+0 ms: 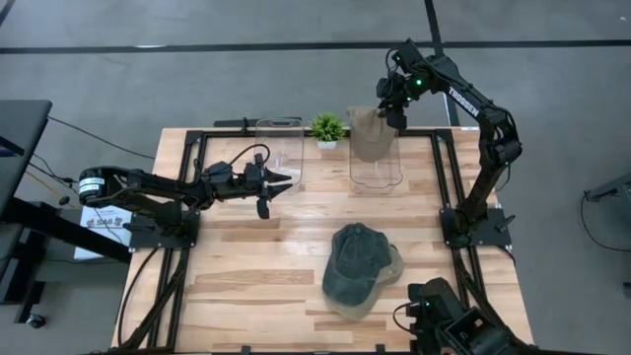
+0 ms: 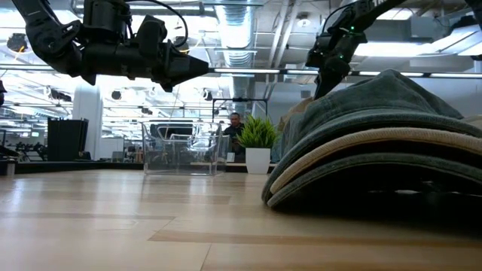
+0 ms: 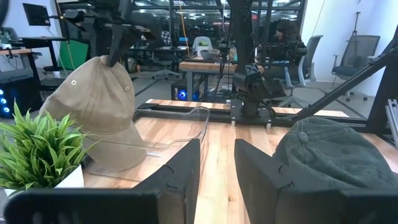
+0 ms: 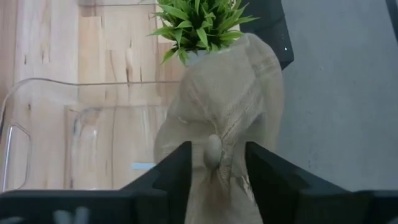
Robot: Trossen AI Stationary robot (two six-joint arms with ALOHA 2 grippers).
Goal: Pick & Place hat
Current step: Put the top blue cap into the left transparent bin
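Above the far clear bin, the tan hat hangs at the right gripper's tips.
From overhead, the right gripper sits over the tan hat, which droops into the clear bin; the left gripper waits beside a second bin, fingers a little apart, holding nothing. Low down, a stack of hats fills the near table. Past the left wrist, the tan cap sags, soft and light. On the right wrist, the fingers stand spread either side of the crown, fabric between them; whether they grip it, I can't tell. Best hold looks like the stiffer brim or crown seam.
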